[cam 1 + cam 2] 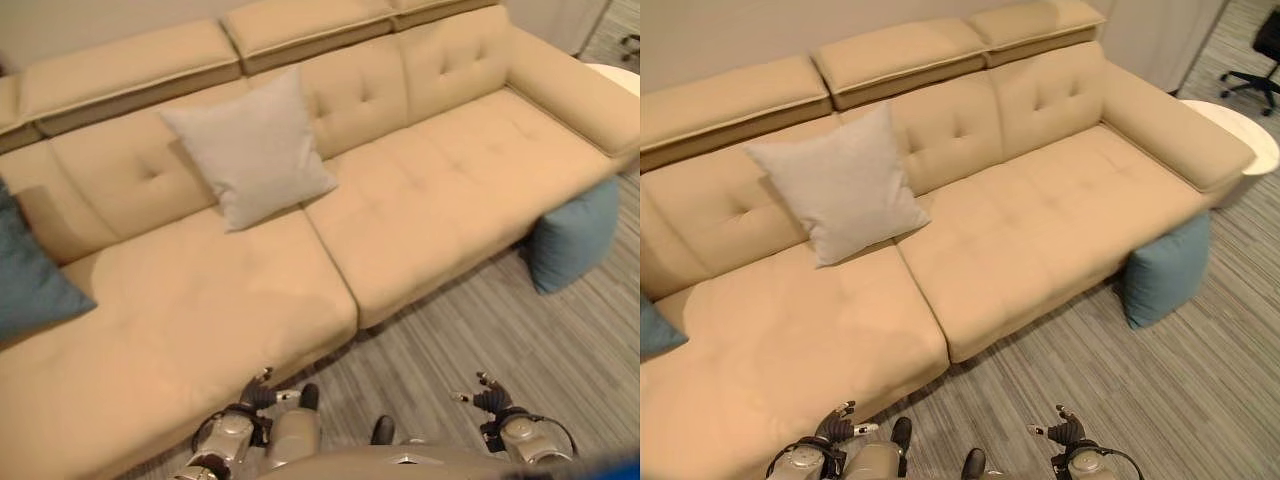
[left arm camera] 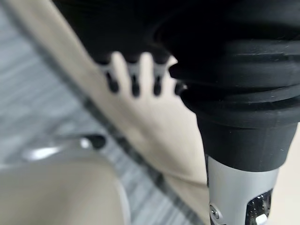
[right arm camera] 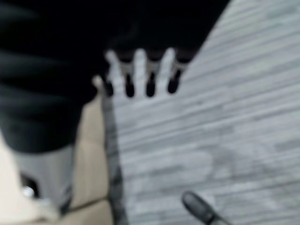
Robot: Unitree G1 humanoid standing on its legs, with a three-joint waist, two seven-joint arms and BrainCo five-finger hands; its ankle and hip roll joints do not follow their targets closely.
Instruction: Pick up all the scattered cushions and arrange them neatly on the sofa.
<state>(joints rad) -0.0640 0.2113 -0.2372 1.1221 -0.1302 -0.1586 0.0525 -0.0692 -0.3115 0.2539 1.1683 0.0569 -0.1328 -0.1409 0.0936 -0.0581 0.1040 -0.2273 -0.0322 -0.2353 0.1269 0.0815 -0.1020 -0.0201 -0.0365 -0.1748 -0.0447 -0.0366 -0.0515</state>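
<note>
dark blue fabric cushion (image 1: 30,280) at 9 o'clock on the long tan upholstered sofa (image 1: 420,200) | pale grey square cushion (image 1: 252,148) propped at 11 | teal cushion (image 1: 572,236) on the striped grey floor (image 1: 520,340) at 3, left to collect | left hand (image 2: 136,77), right hand (image 3: 140,75) at 6, fingers released, empty

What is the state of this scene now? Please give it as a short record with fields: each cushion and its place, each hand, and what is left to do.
sofa: tan, long
light grey cushion: on the seat, leaning on the backrest
blue cushion on floor: against the sofa's front, below its armrest
blue cushion on sofa: at the seat's far left end
left hand: low, open, empty
right hand: low, open, empty
left to do: the floor cushion is not yet picked up
</note>
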